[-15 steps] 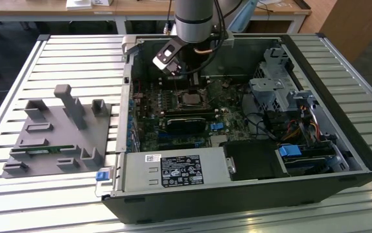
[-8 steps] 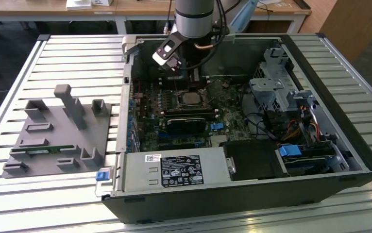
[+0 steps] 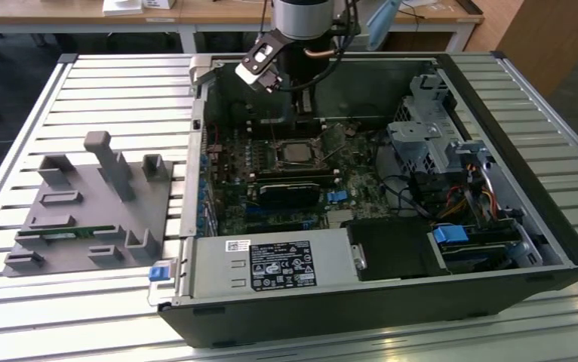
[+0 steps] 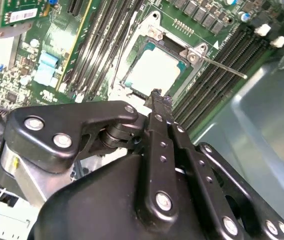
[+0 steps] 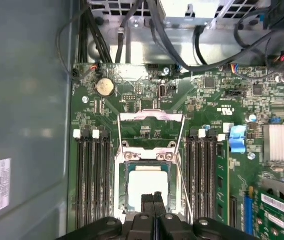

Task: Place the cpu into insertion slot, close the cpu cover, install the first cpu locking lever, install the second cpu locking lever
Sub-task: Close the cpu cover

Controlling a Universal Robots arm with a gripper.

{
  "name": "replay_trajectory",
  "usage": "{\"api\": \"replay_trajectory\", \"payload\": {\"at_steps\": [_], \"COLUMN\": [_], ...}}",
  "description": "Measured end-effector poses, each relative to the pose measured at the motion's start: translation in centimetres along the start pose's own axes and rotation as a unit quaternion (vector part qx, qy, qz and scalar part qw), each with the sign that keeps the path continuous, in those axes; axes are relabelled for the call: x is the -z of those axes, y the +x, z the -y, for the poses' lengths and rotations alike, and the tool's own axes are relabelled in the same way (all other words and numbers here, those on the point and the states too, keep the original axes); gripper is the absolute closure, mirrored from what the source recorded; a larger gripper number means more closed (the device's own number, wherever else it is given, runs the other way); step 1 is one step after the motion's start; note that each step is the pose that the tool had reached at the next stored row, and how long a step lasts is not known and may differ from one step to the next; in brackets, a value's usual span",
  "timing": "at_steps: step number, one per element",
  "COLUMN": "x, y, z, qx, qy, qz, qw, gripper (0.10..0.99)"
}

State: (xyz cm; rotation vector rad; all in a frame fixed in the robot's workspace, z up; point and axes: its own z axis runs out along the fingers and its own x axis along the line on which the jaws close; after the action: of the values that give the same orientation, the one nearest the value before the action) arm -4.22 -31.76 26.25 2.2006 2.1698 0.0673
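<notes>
End effector (image 5: 154, 196) closed tight, empty, hovering over cpu (image 5: 141, 186) seated in insertion slot (image 5: 147, 166)

This looks like a robotics lab or workshop. A table (image 3: 118, 83) of slatted aluminium profiles carries an opened computer case (image 3: 370, 320) and, toward its edge on the exterior view's left, a grey fixture plate (image 3: 87, 219). A robot arm (image 3: 304, 15) hangs over the case. Wooden desks (image 3: 229, 11) stand beyond the table's far edge.
</notes>
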Motion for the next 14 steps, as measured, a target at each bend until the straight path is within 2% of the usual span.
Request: {"api": "replay_trajectory", "payload": {"at_steps": [8,10,14], "x": [0.01,0.0,-0.05], "y": [-1.13,-1.16,-1.16], "z": [-0.02,-0.13,-0.82], "qx": [-0.001,-0.001,-0.001], "qy": [0.0002,0.0028,0.014], "qz": [-0.0027,-0.0035,-0.004], "qw": [1.0,1.0,0.9999], "gripper": [0.98,0.98,0.98]}}
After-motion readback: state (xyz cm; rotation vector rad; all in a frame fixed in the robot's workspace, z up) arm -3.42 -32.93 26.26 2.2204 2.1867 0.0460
